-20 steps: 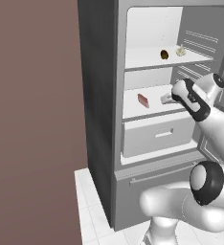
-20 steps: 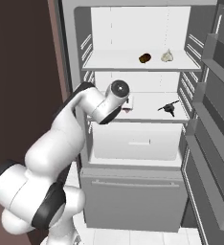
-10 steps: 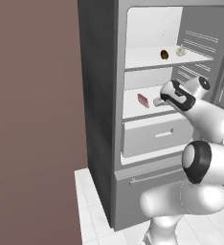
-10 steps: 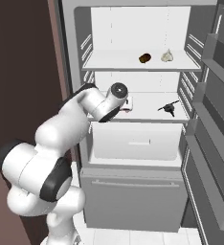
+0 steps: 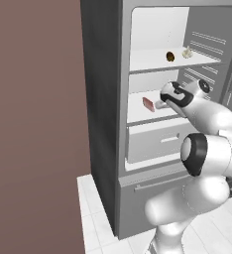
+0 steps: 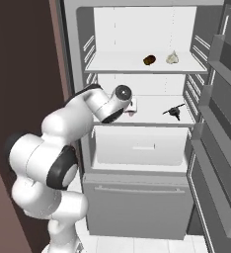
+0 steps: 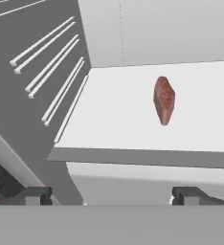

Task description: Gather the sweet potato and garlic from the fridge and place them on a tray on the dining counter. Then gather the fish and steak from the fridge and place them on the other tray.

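Note:
The fridge (image 5: 107, 109) stands open. On its middle shelf lies the steak (image 7: 164, 100), a pinkish-red slab, also seen as the steak (image 5: 148, 104). My gripper (image 7: 113, 196) is open and level with the shelf's front edge, a short way in front of the steak and touching nothing. My hand hides most of the steak (image 6: 133, 112) in the right base view. To the right on the same shelf lies the dark fish (image 6: 174, 110). The upper shelf holds the brown sweet potato (image 6: 149, 60) and the pale garlic (image 6: 172, 58).
A closed white drawer (image 6: 142, 146) sits under the middle shelf, with the freezer front (image 6: 137, 197) below it. The open fridge door (image 6: 221, 123) with its racks stands close on the right. A brown wall (image 5: 33, 124) borders the fridge on the left.
My hand has moved left along the middle shelf toward the steak, and the elbow has swung in front of the fridge. The jaws have stayed open.

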Robot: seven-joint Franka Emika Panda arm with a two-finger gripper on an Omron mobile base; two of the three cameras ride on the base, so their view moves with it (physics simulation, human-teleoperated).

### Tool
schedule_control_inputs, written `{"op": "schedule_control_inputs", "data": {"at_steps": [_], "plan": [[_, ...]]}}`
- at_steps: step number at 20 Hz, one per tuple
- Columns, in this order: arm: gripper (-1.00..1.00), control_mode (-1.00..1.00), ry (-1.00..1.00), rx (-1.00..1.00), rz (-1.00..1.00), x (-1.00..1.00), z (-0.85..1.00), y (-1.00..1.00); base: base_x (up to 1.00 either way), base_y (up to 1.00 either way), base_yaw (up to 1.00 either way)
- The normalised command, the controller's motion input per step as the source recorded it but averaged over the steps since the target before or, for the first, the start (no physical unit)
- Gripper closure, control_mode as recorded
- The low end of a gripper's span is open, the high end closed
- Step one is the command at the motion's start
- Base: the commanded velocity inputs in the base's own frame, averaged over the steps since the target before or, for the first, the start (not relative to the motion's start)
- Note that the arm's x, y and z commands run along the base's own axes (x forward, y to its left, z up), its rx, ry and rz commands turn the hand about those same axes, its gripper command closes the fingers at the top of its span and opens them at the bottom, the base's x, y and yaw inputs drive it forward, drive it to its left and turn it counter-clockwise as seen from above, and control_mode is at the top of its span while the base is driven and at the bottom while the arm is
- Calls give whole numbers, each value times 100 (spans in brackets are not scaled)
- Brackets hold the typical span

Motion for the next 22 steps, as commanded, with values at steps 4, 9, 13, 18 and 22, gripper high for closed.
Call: {"op": "schedule_control_inputs", "data": {"at_steps": [4, 9, 13, 18, 22], "plan": [[-100, -100, 0, 0, 0, 33, -1, 0, 0, 0, 0], [-100, -100, 0, 0, 0, 30, -6, 0, 0, 0, 0], [-100, -100, 0, -1, 0, 17, -21, -2, 0, 0, 0], [-100, -100, 0, -1, 0, 21, -21, -4, 0, 0, 0], [-100, -100, 0, -1, 0, 33, -10, -2, 0, 0, 0]]}}
